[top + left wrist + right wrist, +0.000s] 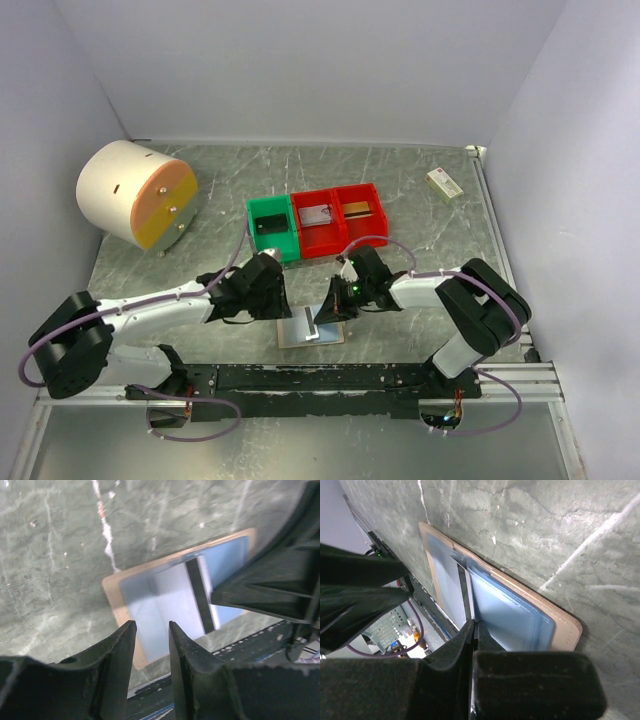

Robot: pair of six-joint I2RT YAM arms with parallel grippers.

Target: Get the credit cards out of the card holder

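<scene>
Black fingers of the right gripper [472, 630] meet on the edge of a pale credit card [182, 600] with a dark stripe. The jaws are pressed together with only the card's thickness between them, and the card tilts up out of the open card holder [517, 615]. The tan holder lies flat on the grey table [440, 240] near its front edge, blue-grey pockets upward, just ahead of the arms' bases. Pinching the card by its free edge looks like a way to slide it from its pocket without lifting the whole holder.

Beside it, the left gripper [150, 635] hovers over the holder's near corner, jaws apart and nothing between them. It seems placed to pin the holder down should it drag along with the card; whether it touches the holder cannot be told.

Behind the holder, three small bins stand in a row. A green bin [285, 248] holds a dark card [268, 224], a red bin [320, 243] holds a silver-grey card [316, 214], and a second red bin [378, 205] holds a gold card [357, 208]. With one card to each bin, the pale credit card is probably bound for that row. Whether more cards sit in the pockets cannot be seen.
</scene>
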